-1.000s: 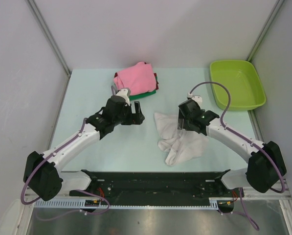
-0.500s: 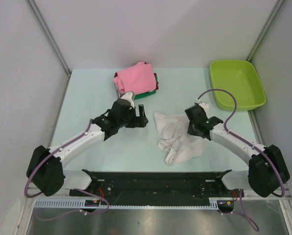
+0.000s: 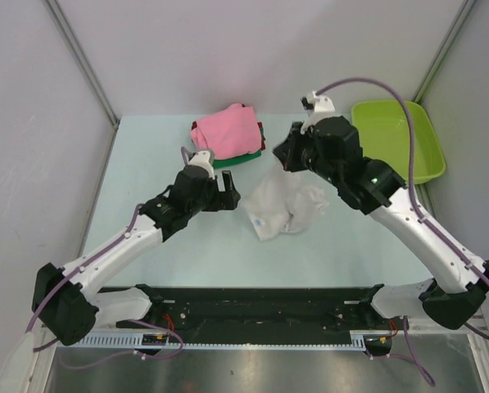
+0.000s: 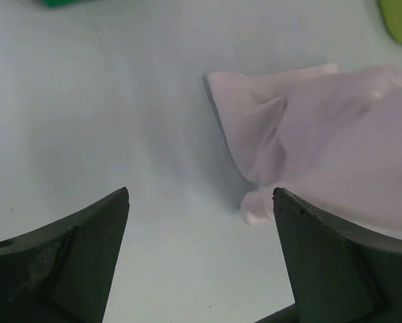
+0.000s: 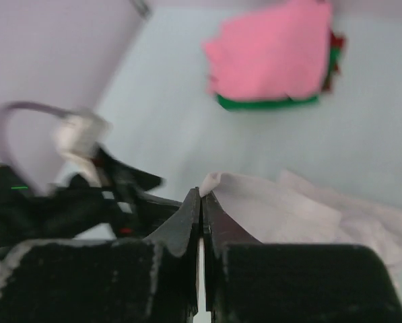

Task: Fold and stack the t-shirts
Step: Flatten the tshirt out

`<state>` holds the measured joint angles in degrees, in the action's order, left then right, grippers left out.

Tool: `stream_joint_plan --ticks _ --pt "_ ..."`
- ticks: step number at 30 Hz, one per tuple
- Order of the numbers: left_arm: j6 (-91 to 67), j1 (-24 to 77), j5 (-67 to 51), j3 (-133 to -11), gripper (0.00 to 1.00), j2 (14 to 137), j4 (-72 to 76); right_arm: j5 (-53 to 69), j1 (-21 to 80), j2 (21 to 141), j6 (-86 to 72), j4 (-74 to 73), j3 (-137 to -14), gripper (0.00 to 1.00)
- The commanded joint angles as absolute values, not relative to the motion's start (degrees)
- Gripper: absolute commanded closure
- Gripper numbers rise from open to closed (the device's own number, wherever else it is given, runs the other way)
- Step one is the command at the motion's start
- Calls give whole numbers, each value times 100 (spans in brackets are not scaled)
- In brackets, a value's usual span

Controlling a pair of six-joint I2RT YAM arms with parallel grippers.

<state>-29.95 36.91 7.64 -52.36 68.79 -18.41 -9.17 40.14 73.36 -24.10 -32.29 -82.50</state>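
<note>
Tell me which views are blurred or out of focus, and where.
Top external: sharp and evenly lit, only the lifted white t-shirt looks smeared. Left wrist: that shirt is soft, with a faint shadow beside it. Right wrist: blurred in the background, and the pink t-shirt has no crisp edges.

The left arm [image 3: 117,250] and right arm [image 3: 428,237] share white tubular links joined by bulky black housings. A purple cable [image 3: 367,80] runs along each, ending at a white connector [image 3: 319,101] near the wrist. The fingers [image 4: 66,259] are matte black wedges.
</note>
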Motion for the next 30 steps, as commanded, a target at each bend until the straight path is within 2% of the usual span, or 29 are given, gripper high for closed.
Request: stream_joint_plan --ticks 1,4,7,11,14,20,23,24,30 --pt "-3041 3709 1221 -5379 8 6276 -2030 -1150 4936 7567 -1600 -3918 -10549 100" --pt "-3067 3709 1388 -5353 8 6012 -2179 -1511 5281 7428 -1459 -4253 -11021 100" --pt "-3076 3691 1538 -5361 8 5757 -2320 -1836 5370 7322 -1503 -4516 -10987 100" --pt "-3059 3700 1573 -5379 8 5476 -2452 -2118 5449 6840 -1669 -4483 -10076 100" --pt "-3015 3700 1547 -5405 8 5344 -2540 -2828 5440 6522 -1854 -4613 -9608 100" --pt "-2936 3700 1250 -5475 8 5291 -2628 -5209 5248 5951 -2539 -5817 -9176 100" --pt "-2997 3718 1020 -5345 8 5282 -2584 -6037 4687 5731 -2961 -6502 -8896 100" --pt "-3032 3718 1020 -5292 8 5282 -2549 -6125 4145 5696 -3032 -6626 -8773 100" --pt "-3120 3709 1055 -4992 9 5273 -2417 -6240 2630 5669 -2971 -6487 -7709 100"
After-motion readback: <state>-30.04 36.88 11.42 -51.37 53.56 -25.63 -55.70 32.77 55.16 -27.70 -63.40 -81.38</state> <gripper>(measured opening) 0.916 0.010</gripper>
